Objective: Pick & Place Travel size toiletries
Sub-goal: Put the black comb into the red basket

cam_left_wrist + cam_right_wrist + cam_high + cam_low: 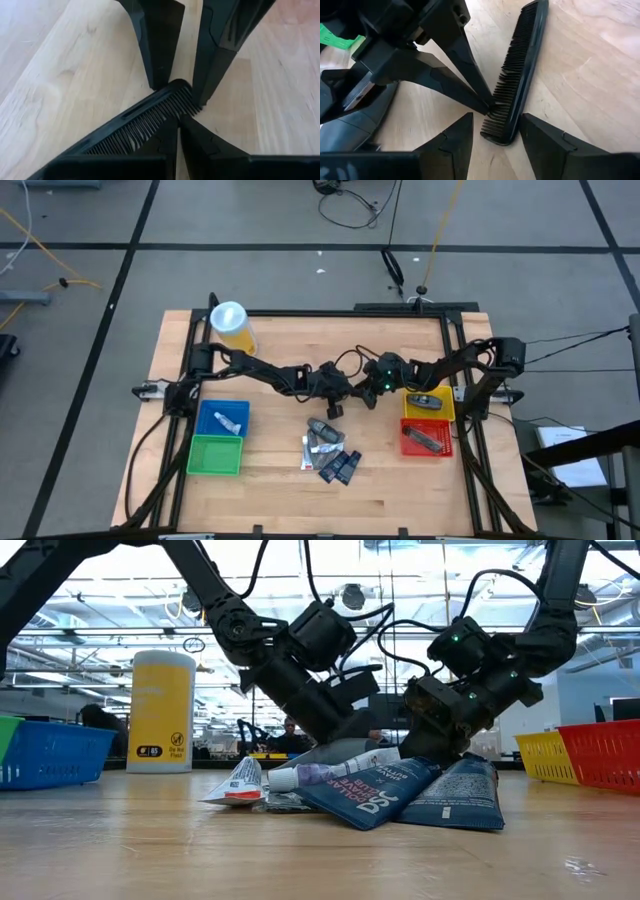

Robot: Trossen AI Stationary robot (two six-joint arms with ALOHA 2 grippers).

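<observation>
Robotics lab: wooden table (270, 490) on grey floor, cables (345, 205), open hall behind.

At the centre of your frame, a pile of toiletries lies on the table (120, 840): two dark blue packets (455, 795), a white tube (330, 772), a small white sachet (236, 783). Both arms descend behind it. A yellow cylinder (162, 712) stands left; blue bin (50, 753) far left, red bin (605, 753) right.

Black comb (517, 80), pale wood-grain table (590, 75)
</observation>
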